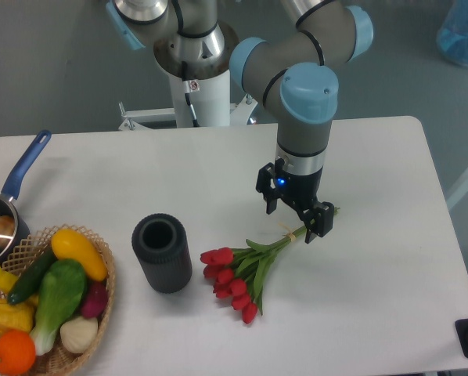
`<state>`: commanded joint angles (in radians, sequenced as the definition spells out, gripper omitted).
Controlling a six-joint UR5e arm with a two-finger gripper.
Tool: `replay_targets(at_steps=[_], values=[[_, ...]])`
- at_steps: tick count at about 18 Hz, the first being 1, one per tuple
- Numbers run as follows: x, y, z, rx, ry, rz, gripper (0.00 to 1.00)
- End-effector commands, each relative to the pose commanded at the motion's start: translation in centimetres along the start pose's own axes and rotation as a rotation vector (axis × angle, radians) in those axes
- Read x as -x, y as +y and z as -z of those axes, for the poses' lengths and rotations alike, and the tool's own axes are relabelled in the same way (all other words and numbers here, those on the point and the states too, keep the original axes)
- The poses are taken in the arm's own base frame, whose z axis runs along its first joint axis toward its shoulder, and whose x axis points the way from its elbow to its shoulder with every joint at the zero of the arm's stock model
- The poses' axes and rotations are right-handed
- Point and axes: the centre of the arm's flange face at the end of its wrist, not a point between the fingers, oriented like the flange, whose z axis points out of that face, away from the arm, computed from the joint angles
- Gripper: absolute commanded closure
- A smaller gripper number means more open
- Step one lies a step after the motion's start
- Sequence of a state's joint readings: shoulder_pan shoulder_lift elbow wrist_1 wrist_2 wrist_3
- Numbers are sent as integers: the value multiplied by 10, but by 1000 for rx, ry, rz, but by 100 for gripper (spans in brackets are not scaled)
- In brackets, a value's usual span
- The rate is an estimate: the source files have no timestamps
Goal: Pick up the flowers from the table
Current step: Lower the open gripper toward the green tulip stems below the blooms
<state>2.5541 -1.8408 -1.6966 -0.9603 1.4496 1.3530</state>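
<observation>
My hand [295, 214] hangs over the stem end of the flowers [242, 272], its two fingers [271, 200] spread wide with the pale stems passing beneath the gap between them. I cannot tell whether either finger touches the stems; nothing is gripped. The flowers lie flat on the white tabletop [375, 298], red buds toward the near left, beside a dark upright cylinder [163, 253]. A basket [101, 298] of toy vegetables sits at the near left corner.
</observation>
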Motion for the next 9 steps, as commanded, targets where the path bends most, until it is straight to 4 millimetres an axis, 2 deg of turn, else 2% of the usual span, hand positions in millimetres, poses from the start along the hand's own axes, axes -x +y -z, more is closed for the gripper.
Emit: replay_targets(at_steps=[5, 6, 9], values=[[-8, -11, 0, 2, 2, -10, 0], [-12, -16, -4, 4, 8, -20, 0], [-21, -13, -18, -5, 35, -17, 0]])
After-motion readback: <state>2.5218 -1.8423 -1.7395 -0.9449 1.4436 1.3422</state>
